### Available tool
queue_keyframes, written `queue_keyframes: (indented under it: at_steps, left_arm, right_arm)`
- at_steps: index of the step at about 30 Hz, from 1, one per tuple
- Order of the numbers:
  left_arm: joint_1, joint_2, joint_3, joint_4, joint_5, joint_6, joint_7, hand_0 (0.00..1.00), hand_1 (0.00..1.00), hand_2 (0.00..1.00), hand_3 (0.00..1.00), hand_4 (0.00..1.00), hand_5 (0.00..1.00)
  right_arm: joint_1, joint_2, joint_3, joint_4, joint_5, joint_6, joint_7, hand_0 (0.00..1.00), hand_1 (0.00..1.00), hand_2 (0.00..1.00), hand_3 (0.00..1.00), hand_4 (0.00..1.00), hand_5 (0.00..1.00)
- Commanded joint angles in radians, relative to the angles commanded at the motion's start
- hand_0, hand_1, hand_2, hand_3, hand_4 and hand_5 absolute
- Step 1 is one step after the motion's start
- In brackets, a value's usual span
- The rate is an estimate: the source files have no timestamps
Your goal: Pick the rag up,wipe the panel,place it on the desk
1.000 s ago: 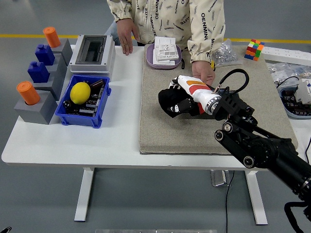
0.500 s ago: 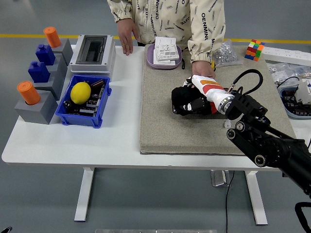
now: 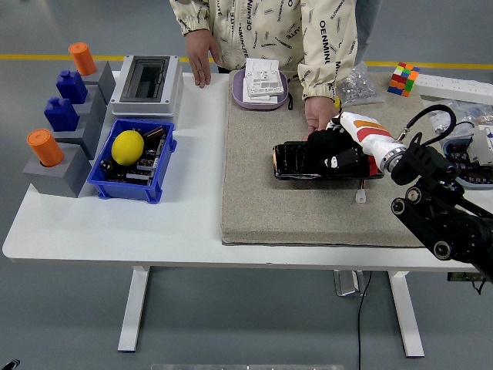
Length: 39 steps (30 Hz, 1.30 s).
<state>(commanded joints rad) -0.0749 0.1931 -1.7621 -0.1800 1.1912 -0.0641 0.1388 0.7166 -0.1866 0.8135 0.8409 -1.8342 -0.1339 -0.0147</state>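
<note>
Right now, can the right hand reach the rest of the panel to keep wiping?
Probably yes. The right hand already lies on the panel, and the exposed left part has nothing on it. The person's hand rests at the far edge, steadying it.

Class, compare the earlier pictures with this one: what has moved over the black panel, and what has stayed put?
The right hand slid rightward along the black panel, uncovering its left end. Whether it holds the rag is unclear. The person's hand still steadies the panel's far edge; the blue bin is unchanged.
</note>
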Motion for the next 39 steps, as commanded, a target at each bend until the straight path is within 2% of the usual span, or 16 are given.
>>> queue_keyframes:
  at_steps: [26,39]
  left_arm:
    - [-0.002,-0.007,-0.013,0.000,0.001,-0.001,-0.002,0.722,0.716,0.767,0.625,0.690,0.564]
    - [0.000,-0.011,-0.014,0.000,0.003,-0.001,-0.002,0.722,0.716,0.767,0.625,0.691,0.565]
  right_arm:
    - [-0.067,-0.148,0.088,-0.002,-0.015,0.005,-0.001,0.329,0.414,0.457,0.450,0.942,0.002]
    - [-0.093,-0.180,0.121,-0.004,-0.022,0.005,-0.001,0.329,0.414,0.456,0.450,0.943,0.002]
